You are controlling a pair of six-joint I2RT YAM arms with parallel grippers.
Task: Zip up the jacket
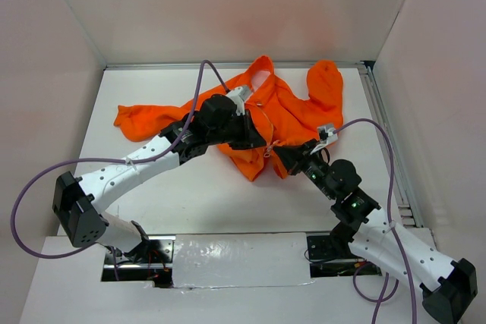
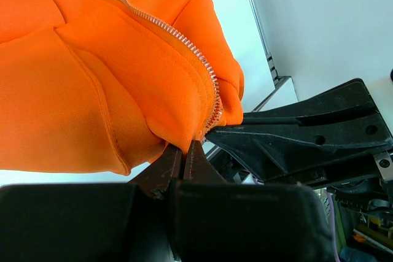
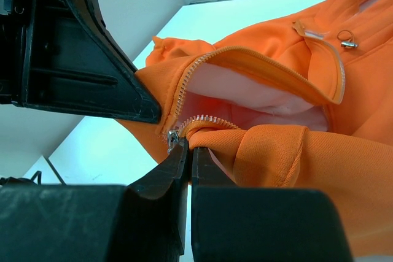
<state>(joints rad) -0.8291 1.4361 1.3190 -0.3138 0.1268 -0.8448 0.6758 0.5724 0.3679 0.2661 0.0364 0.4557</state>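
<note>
The orange jacket [image 1: 285, 108] lies crumpled at the back middle of the table, front open, pale lining showing in the right wrist view [image 3: 245, 99]. My left gripper [image 1: 262, 142] is shut on the jacket's bottom hem beside one row of silver zipper teeth [image 2: 184, 41]. My right gripper [image 1: 282, 152] faces it a few centimetres away, shut on the other front edge right by the silver zipper slider [image 3: 172, 137]. The two grippers almost touch; the right one shows in the left wrist view [image 2: 307, 136], the left one in the right wrist view [image 3: 80, 59].
One sleeve [image 1: 148, 121] stretches left, the other sleeve [image 1: 325, 85] points to the back right. White walls enclose the table; a metal rail [image 1: 387, 134] runs along its right edge. Purple cables [image 1: 45, 180] loop off both arms.
</note>
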